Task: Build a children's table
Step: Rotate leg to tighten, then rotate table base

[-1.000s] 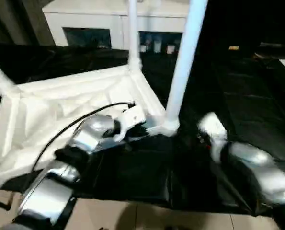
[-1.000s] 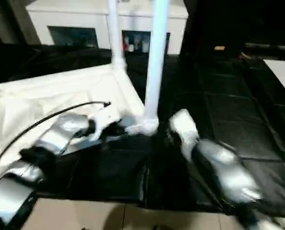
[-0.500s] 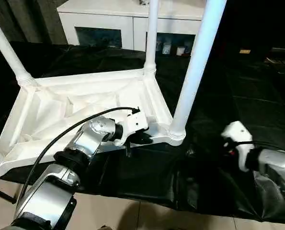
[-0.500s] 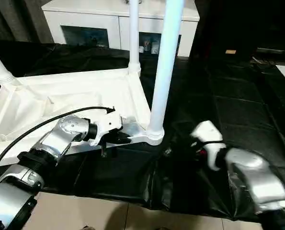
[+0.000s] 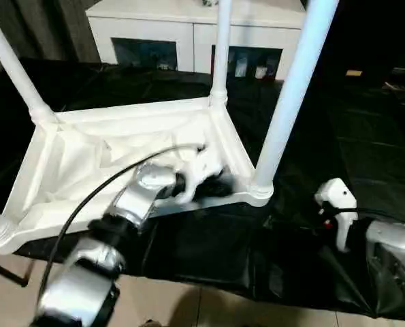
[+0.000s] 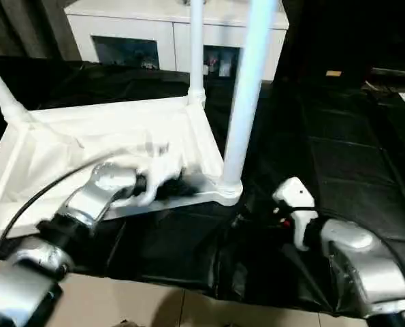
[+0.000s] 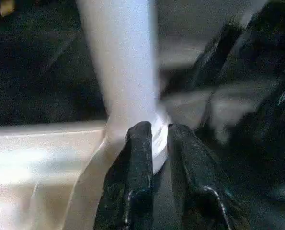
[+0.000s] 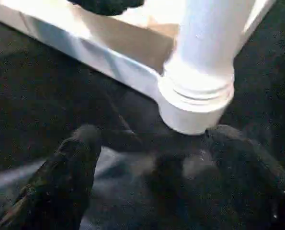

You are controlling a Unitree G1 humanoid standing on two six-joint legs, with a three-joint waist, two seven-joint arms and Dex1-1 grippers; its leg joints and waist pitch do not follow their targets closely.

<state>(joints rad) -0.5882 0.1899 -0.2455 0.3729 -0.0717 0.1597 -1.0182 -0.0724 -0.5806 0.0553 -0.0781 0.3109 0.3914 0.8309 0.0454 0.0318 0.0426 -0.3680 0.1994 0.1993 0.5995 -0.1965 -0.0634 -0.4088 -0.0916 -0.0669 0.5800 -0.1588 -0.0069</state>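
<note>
The white tabletop (image 5: 86, 163) lies upside down on black sheeting, ribbed underside up. A leg (image 5: 290, 95) stands in its near right corner socket (image 5: 260, 194). Two more legs (image 5: 221, 54) (image 5: 15, 68) rise from the far corners. My left gripper (image 7: 160, 139) is nearly shut above the front rim just left of that socket, also seen from above as the left gripper (image 5: 219, 187). My right gripper (image 8: 154, 143) stands open low on the sheet, its fingers (image 8: 75, 153) spread to the right of the socket's base without touching it. Its white wrist (image 5: 335, 197) sits right of the corner.
A white cabinet (image 5: 161, 27) with dark glass doors stands behind the work. The black sheeting (image 5: 365, 136) spreads to the right and ends at a front edge above pale floor (image 5: 188, 306). A black cable (image 5: 79, 211) loops over my left forearm.
The camera has shifted. My left gripper has lifted off the front rim toward the near right corner. My right gripper, close to the leg's base a second ago, has drawn back to the right.
</note>
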